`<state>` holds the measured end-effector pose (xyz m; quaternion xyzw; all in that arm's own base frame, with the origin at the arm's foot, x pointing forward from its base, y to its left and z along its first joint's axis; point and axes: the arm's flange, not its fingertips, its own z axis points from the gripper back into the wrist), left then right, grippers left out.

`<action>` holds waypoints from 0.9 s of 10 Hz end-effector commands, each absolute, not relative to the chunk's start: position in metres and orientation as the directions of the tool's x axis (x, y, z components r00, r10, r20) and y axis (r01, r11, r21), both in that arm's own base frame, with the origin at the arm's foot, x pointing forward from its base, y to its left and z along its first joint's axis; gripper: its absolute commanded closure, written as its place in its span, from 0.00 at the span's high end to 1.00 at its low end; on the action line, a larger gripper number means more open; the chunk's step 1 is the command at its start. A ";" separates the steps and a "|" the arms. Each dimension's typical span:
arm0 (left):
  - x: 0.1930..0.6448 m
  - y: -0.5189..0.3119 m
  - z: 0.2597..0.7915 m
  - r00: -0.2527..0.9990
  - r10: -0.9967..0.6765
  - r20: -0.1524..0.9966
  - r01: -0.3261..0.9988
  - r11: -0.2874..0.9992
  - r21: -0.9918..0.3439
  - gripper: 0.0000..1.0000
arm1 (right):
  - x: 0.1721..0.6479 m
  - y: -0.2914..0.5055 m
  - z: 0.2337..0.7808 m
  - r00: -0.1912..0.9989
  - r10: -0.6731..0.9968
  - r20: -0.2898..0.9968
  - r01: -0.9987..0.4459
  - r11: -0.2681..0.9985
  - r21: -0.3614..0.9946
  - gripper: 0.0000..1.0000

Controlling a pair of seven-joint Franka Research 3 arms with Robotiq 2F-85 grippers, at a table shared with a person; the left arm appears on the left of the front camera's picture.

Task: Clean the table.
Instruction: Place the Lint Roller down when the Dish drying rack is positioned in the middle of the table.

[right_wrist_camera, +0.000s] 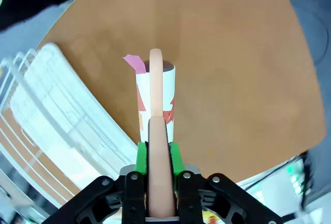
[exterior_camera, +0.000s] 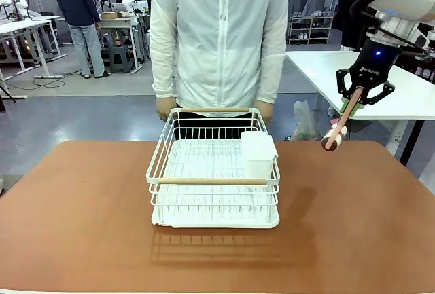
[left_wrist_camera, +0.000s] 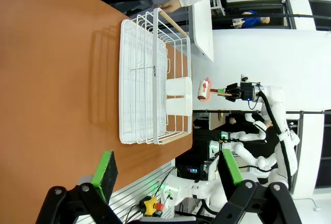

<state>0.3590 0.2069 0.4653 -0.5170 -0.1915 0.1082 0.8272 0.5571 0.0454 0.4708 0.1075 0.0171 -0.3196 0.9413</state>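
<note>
Above the far right part of the table, the right gripper is hanging in the air with its jaws clamped on the pinkish handle of a lint roller, the green pads pressing the handle from both sides. It is holding the tool by the upper end of the handle so that the roll is pointing down and toward the tabletop, which looks like the stance for rolling the surface clean; the roll is not yet touching the wood-coloured top. The roller is showing a white paper roll with red print and a loose pink tab at its end, on a smooth rounded handle.

Near the far edge, at the middle, a white wire dish rack is standing on a white drip tray, with pale wooden bars along its near and far rims and a white plastic cup-shaped holder in its right side. A person in a thin white zipped jacket is standing at the far edge with both hands at the rack's far bar, perhaps steadying or about to move it.

Off the table's left edge, the left gripper is waiting with its jaws spread wide and empty. The tabletop itself is a matte, smooth terracotta slab with rounded corners, bare around the rack.
</note>
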 end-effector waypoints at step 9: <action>0.356 0.209 0.466 0.906 0.366 0.214 0.036 0.436 -0.899 1.00 | 0.531 0.068 0.358 0.124 -0.991 0.050 0.866 0.133 0.483 0.21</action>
